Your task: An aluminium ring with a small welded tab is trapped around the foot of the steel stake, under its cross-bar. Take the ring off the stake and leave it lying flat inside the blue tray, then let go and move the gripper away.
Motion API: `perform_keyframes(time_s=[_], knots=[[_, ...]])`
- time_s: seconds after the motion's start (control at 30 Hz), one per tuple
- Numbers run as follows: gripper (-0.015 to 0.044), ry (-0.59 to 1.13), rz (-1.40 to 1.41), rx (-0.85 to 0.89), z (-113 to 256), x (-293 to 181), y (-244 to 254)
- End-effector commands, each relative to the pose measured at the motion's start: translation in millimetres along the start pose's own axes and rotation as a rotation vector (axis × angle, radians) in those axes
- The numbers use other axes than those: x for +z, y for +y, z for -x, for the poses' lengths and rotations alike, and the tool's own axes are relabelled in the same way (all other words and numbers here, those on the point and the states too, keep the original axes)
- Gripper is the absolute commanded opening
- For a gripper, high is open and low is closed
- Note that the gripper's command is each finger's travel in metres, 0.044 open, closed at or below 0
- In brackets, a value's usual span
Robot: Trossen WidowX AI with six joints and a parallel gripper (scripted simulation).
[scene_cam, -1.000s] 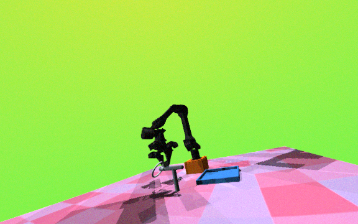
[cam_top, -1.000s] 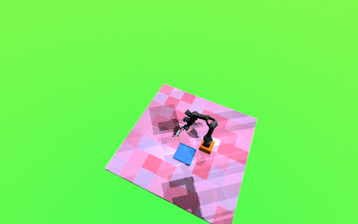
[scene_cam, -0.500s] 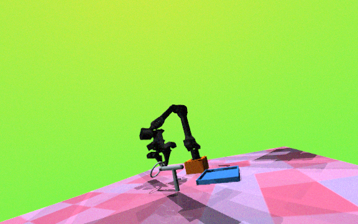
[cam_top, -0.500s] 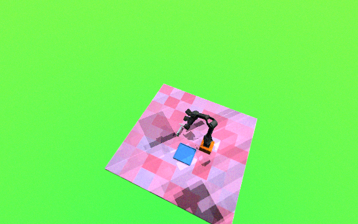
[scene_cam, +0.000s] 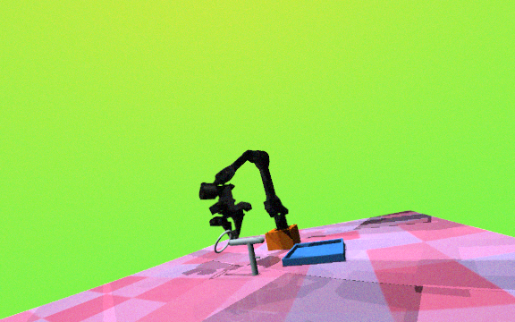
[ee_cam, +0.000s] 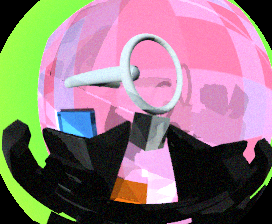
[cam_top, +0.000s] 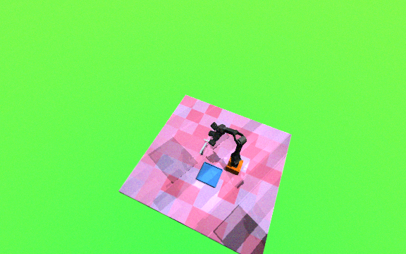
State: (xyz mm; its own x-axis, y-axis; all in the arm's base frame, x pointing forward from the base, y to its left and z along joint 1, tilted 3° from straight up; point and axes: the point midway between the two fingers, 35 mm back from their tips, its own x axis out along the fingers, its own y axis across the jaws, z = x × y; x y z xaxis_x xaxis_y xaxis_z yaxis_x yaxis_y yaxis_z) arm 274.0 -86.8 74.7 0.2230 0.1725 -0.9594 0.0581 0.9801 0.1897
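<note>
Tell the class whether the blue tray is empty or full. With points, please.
Empty: the blue tray (cam_top: 208, 175) (scene_cam: 315, 252) (ee_cam: 77, 124) shows only its bare blue floor in the top view.

Seen from the top, on the table (cam_top: 175, 202) (scene_cam: 159, 286) (ee_cam: 202, 37), the stake (cam_top: 204, 147) (scene_cam: 253, 259) (ee_cam: 94, 77) stands at twelve o'clock from the tray (cam_top: 208, 175) (scene_cam: 315, 254) (ee_cam: 78, 123), the arm's base (cam_top: 232, 171) (scene_cam: 275, 241) (ee_cam: 129, 191) near three.
</note>
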Motion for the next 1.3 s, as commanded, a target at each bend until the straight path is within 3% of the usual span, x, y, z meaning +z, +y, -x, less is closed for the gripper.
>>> perform_keyframes(time_s=[0.0, 1.27], knots=[[0.0, -0.007, 0.008, 0.003, 7.1, 3.2, 1.7], [0.0, -0.008, 0.008, 0.003, 53.9, 21.6, 13.1]])
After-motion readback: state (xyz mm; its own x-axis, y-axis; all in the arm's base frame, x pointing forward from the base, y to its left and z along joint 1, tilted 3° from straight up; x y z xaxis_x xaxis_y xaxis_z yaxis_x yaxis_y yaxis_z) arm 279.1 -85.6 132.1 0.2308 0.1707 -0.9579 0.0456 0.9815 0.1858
